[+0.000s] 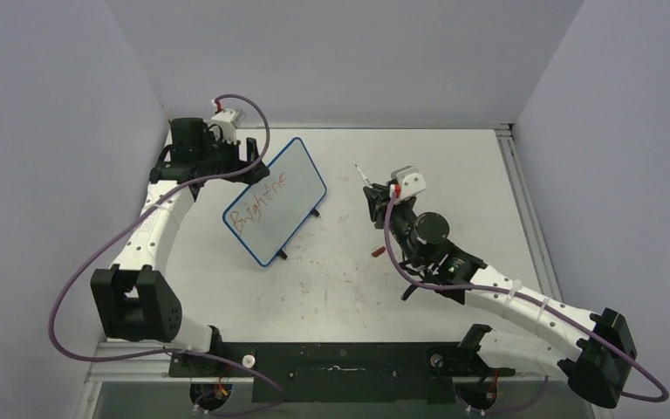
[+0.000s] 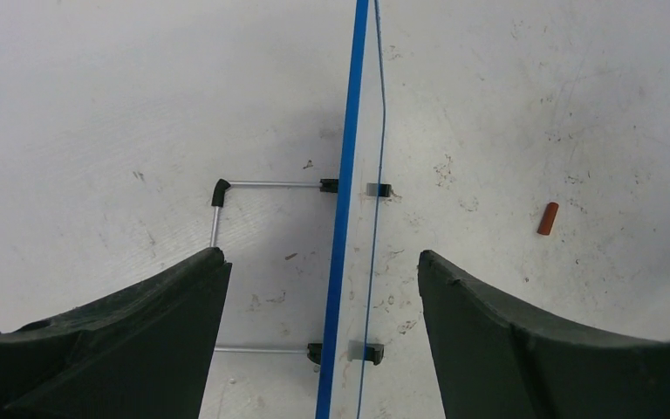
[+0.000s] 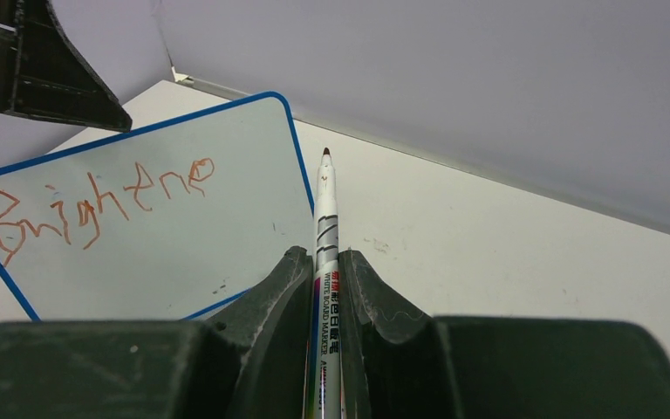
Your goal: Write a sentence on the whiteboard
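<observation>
The whiteboard [image 1: 290, 188], blue-framed, stands tilted on wire feet left of the table's middle. One line of the sentence [image 1: 260, 202], in red, reads roughly "Brightne" [image 3: 96, 201]. My left gripper [image 1: 249, 161] hangs over the board's far upper edge, open. In the left wrist view its fingers [image 2: 140, 340] straddle the blue edge [image 2: 345, 218] without touching it. My right gripper [image 1: 373, 199] is to the right of the board and shut on a whiteboard marker [image 3: 324, 218]. The uncapped red tip points up and away, off the whiteboard [image 3: 227, 236].
A small red marker cap [image 1: 379, 251] lies on the white tabletop [image 1: 454, 183] near the right arm, also visible as the cap [image 2: 548, 218] from the left wrist. Faint red smudges mark the table. Grey walls enclose the left, back and right sides.
</observation>
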Motion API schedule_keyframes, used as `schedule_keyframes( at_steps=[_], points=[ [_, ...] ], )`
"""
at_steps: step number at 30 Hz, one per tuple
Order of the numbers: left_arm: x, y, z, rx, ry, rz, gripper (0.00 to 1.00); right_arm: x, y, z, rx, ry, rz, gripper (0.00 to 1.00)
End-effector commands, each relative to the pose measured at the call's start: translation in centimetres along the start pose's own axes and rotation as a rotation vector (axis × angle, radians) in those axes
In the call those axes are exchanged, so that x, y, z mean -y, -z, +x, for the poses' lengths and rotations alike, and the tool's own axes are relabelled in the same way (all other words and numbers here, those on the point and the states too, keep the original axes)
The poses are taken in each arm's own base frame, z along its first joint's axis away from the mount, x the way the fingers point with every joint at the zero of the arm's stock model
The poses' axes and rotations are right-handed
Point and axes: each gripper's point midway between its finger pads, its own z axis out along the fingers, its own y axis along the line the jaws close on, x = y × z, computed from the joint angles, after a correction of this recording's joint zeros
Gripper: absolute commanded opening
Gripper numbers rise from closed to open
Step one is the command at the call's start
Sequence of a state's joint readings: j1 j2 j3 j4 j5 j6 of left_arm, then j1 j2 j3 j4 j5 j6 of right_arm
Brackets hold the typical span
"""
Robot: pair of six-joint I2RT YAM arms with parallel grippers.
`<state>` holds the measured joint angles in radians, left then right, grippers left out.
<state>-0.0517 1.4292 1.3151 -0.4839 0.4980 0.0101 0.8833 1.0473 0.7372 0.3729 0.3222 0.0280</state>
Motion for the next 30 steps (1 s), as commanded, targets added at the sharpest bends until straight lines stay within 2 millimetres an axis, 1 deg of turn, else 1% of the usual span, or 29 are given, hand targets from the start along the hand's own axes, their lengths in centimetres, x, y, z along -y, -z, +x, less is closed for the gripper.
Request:
schedule_keyframes(
  at_steps=[1,3,5,6,8,10,13,15,17,20,27,30],
  points=[
    [0.9,-1.1,-1.9,0.007,-0.033,0.073,0.77,0.3,1.0,-1.3,0.029,-0.037,-0.024,0.05],
    [1.1,-1.9,-1.9,0.003,-0.026,0.096,0.76,0.5,1.2,-1.3,0.032,-0.038,-0.022,0.05],
    [1.2,-2.6,-1.7,-0.007,-0.016,0.118,0.72,0.7,1.3,-1.3,0.032,-0.038,-0.021,0.05],
    [1.1,-2.9,-1.5,-0.018,-0.012,0.127,0.68,0.8,1.3,-1.2,0.031,-0.037,-0.019,0.05],
    [0.9,-3.7,-0.7,-0.056,0.0,0.145,0.55,0.9,1.4,-1.1,0.028,-0.036,-0.017,0.05],
    [1.0,-4.1,-0.2,-0.071,0.002,0.166,0.43,1.1,1.4,-1.0,0.027,-0.033,-0.01,0.05],
    [1.7,-4.2,0.2,-0.068,0.006,0.214,0.29,1.3,1.5,-0.9,0.021,-0.03,-0.005,0.05],
    [2.3,-4.3,0.5,-0.07,0.007,0.254,0.22,1.2,1.7,-0.9,0.02,-0.031,-0.008,0.05],
    [2.9,-4.2,1.2,-0.086,0.008,0.304,0.15,1.3,1.9,-0.9,0.018,-0.034,-0.006,0.05],
    [3.6,-4.1,2.4,-0.105,0.007,0.361,0.01,1.5,2.3,-1.0,0.02,-0.041,-0.008,0.05],
    [5.4,-3.3,4.6,-0.134,0.024,0.481,0.0,1.3,3.2,-0.9,0.02,-0.054,-0.032,0.05],
    [6.3,-3.1,5.2,-0.14,0.036,0.523,0.0,0.9,3.7,-0.7,0.024,-0.062,-0.066,0.05]
  ],
)
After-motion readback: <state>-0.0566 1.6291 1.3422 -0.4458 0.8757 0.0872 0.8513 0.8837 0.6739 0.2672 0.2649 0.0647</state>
